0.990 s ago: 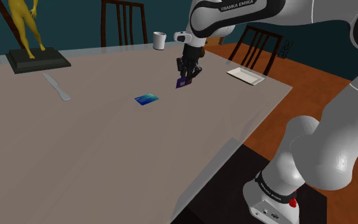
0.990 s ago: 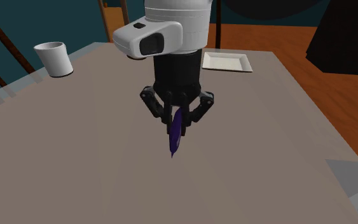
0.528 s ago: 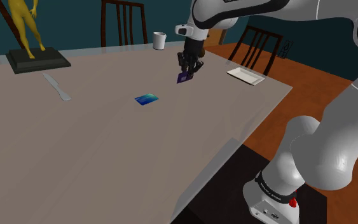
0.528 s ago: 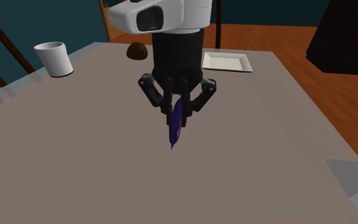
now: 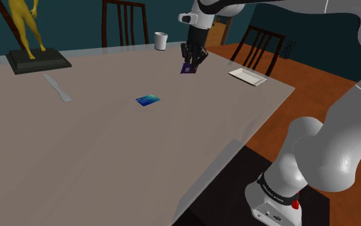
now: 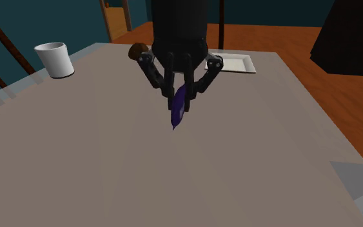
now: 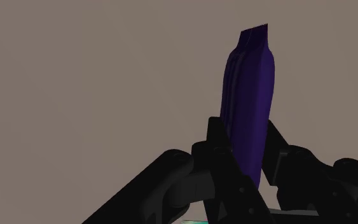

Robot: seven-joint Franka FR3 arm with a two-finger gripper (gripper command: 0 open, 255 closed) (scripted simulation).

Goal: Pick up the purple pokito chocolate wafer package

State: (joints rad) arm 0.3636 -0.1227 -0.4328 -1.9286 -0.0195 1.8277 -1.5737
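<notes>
The pincer (image 6: 178, 97) is clamped on the purple wafer package (image 6: 177, 113). In the wrist view its two black fingers (image 7: 217, 137) press the flat sides of the package (image 7: 248, 102) near one end. The rest of the pack juts out past the fingertips to a crimped, saw-toothed edge. In the second exterior view the package hangs nearly straight down from the pincer, edge-on to the camera and slightly tilted. Its lower tip appears to be clear of the table (image 6: 251, 167).

In the shoulder view the pincer (image 5: 190, 63) holds the package (image 5: 187, 68) over the far part of the grey table (image 5: 108, 147).

- A blue packet (image 5: 148, 99) lies flat on the table, below the package and toward the shoulder view's left.
- A white cup (image 5: 161, 40) stands beyond the package, near the table's far edge.
- In the second exterior view a small brown round thing (image 6: 137, 50) sits just behind the package, and the cup (image 6: 54, 59) is well off to that view's left.
- A white square plate (image 5: 248, 76) lies on the table on the shoulder view's right of the package.
- A grey knife (image 5: 57, 88) lies well to the shoulder view's left of the package.
- Farther that way a yellow figure (image 5: 26, 26) stands on a dark base (image 5: 38, 61).
- Dark chairs (image 5: 126, 22) stand beyond the table, behind the package.
</notes>
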